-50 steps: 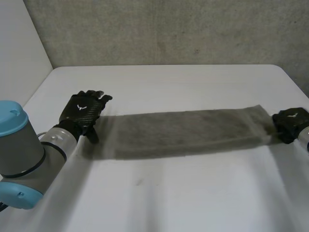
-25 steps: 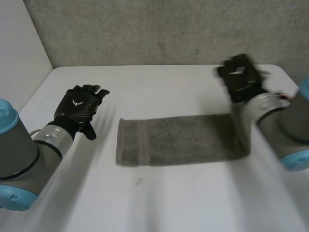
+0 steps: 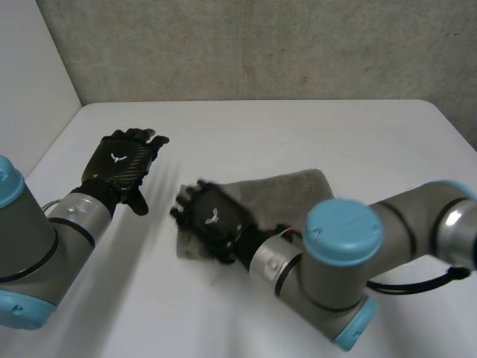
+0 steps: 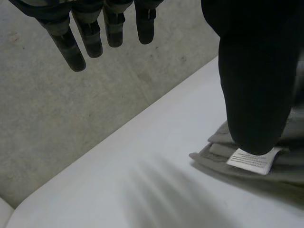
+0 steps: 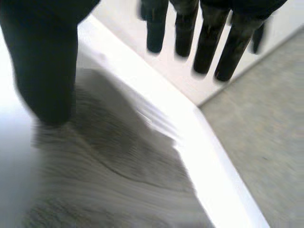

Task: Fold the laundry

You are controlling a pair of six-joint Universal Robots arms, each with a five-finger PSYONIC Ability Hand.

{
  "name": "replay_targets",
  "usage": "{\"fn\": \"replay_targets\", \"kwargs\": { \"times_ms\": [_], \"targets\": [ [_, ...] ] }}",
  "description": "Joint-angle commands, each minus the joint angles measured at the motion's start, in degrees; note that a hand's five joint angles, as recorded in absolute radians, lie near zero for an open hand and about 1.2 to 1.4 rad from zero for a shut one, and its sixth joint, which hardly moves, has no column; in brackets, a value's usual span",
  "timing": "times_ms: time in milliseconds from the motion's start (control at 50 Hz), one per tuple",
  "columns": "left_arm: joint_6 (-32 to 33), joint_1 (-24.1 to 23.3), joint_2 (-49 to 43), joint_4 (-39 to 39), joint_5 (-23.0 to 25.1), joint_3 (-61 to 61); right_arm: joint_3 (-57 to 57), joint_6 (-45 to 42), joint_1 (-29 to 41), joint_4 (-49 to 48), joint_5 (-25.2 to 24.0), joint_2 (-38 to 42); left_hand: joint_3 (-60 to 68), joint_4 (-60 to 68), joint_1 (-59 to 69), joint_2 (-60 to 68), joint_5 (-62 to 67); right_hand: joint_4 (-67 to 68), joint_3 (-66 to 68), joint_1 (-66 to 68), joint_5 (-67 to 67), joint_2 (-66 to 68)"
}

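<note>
A grey towel (image 3: 283, 190) lies folded over on itself in the middle of the white table (image 3: 298, 127). My right hand (image 3: 212, 220) is over the towel's left end, its arm reaching across from the right. In the right wrist view its fingers (image 5: 209, 33) are straight and spread from the thumb, with the towel (image 5: 109, 180) below the palm and nothing held. My left hand (image 3: 123, 164) is open to the left of the towel, clear of it. In the left wrist view its fingers (image 4: 95, 33) are straight, and the towel's corner (image 4: 213, 154) with a white label (image 4: 251, 160) lies beyond the thumb.
A grey wall (image 3: 261, 45) runs behind the table. The table's edge (image 5: 223, 156) and the grey wall (image 5: 266, 118) beside it show in the right wrist view. Bare table surface lies in front of and behind the towel.
My right hand swept from the towel's right end over to its left end, folding the towel in half, and its fingers opened. The left hand barely moved and stayed open.
</note>
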Motion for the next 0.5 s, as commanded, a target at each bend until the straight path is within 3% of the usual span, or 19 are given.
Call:
{"fn": "replay_targets", "kwargs": {
  "times_ms": [20,140,320,360,380,400,420,460,500],
  "targets": [
    [-3.1,-4.7,-1.2,1.5,0.2,1.5,1.9,11.9,-8.5,8.6,5.9,-8.6,0.9,0.8,0.5,0.9,-0.9,-8.5,-8.0,-4.4,-9.3,-7.8],
    [-11.2,-9.6,-5.4,2.6,0.4,3.7,5.3,19.5,-17.9,15.6,6.0,-10.7,1.2,1.1,0.9,1.3,-0.6,-8.5,-8.0,-4.4,-9.3,-7.8],
    [-12.5,-12.2,-14.1,1.5,-0.4,6.4,12.3,16.6,-25.4,16.0,5.5,-9.4,2.7,2.7,2.4,2.8,0.9,-7.8,-7.3,-3.6,-8.6,-7.1],
    [-11.9,-12.0,-15.5,0.8,-0.4,6.7,13.6,12.5,-27.3,14.5,6.0,-7.7,2.7,2.7,2.4,2.8,0.9,10.1,10.6,14.3,9.3,10.8],
    [-11.9,-12.0,-15.5,0.8,-0.4,6.7,13.6,12.4,-27.3,14.5,6.0,-7.7,2.7,2.7,2.4,2.8,0.9,10.2,10.7,14.4,9.4,10.9],
    [-11.2,-11.9,-15.6,0.5,-0.4,6.6,13.7,10.2,-27.7,14.0,6.4,-7.1,2.7,2.7,2.4,2.8,0.9,24.4,24.9,28.5,23.6,25.1],
    [-11.1,-11.9,-15.6,0.5,-0.4,6.6,13.7,10.2,-27.7,14.0,6.4,-7.1,2.7,2.7,2.4,2.8,0.9,24.5,25.0,28.7,23.7,25.2],
    [-9.1,-11.6,-15.1,0.0,-0.4,5.9,13.4,6.7,-28.0,12.3,6.5,-6.7,2.7,2.7,2.4,2.8,0.9,56.3,56.8,60.5,55.5,57.0],
    [-8.1,-11.6,-14.6,-0.2,-0.6,5.6,13.1,5.1,-28.0,11.0,6.6,-7.2,2.7,2.7,2.4,2.8,0.9,61.4,61.9,65.6,60.6,62.1]
  ]
}}
